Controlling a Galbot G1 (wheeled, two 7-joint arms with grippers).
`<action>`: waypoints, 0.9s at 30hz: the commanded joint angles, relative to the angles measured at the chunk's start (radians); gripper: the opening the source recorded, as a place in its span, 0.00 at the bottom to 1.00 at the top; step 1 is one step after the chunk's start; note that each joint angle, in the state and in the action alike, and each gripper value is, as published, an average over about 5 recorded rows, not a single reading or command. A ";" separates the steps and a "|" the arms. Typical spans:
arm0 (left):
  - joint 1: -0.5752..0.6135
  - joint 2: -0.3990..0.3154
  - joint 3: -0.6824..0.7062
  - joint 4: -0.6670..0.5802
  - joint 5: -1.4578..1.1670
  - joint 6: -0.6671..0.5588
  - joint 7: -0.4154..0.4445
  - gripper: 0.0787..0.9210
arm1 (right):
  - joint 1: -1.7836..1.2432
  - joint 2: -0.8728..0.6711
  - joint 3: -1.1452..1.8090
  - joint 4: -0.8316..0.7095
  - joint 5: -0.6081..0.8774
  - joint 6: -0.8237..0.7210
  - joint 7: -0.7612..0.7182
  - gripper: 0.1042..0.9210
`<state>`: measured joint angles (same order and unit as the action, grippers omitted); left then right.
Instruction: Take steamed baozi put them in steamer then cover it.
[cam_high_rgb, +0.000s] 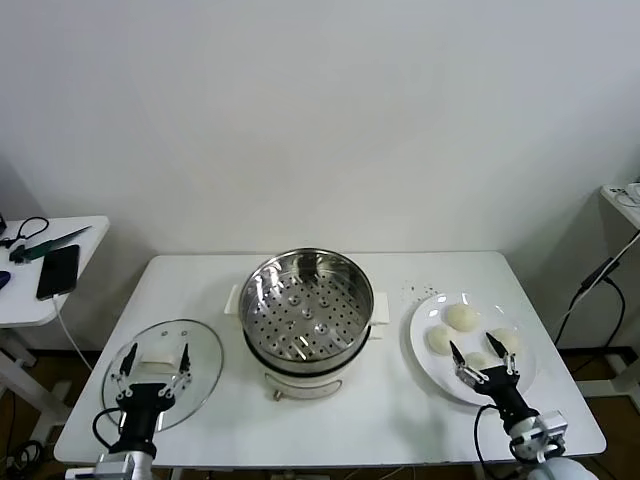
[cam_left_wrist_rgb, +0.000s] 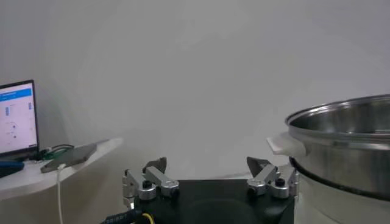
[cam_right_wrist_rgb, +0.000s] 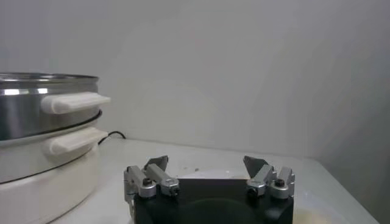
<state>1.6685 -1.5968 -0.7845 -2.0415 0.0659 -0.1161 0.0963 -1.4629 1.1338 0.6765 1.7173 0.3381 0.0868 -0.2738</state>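
The steamer (cam_high_rgb: 305, 312), a shiny steel pot with a perforated tray in a white base, stands uncovered at the middle of the table; its wall also shows in the left wrist view (cam_left_wrist_rgb: 344, 143) and the right wrist view (cam_right_wrist_rgb: 36, 115). Several cream-white baozi (cam_high_rgb: 462, 317) lie on a white plate (cam_high_rgb: 420, 352) to its right. My right gripper (cam_high_rgb: 483, 356) (cam_right_wrist_rgb: 205, 161) hovers open over the plate's near side, partly hiding one bun. My left gripper (cam_high_rgb: 156, 354) (cam_left_wrist_rgb: 207, 163) stands open over the glass lid (cam_high_rgb: 205, 350), which lies flat left of the steamer. Nothing is between either pair of fingers.
A small side table (cam_high_rgb: 30, 305) at the far left carries a phone (cam_high_rgb: 58, 270) and cables. A lit screen (cam_left_wrist_rgb: 17, 115) shows in the left wrist view. A shelf edge (cam_high_rgb: 622, 195) with a hanging cable stands at the far right. A wall lies close behind the table.
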 joint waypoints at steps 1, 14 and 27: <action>0.002 0.001 0.000 -0.002 -0.001 0.000 -0.007 0.88 | 0.078 -0.162 0.029 -0.010 -0.139 -0.160 -0.141 0.88; 0.014 0.005 0.021 0.000 -0.021 0.003 -0.052 0.88 | 0.545 -0.642 -0.256 -0.244 -0.412 -0.257 -0.685 0.88; 0.009 0.012 0.025 0.016 -0.024 0.015 -0.040 0.88 | 1.271 -0.617 -1.071 -0.508 -0.494 -0.208 -0.832 0.88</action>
<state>1.6767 -1.5858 -0.7604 -2.0270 0.0434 -0.1041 0.0611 -0.6512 0.5765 0.0795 1.3871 -0.0751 -0.1203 -0.9581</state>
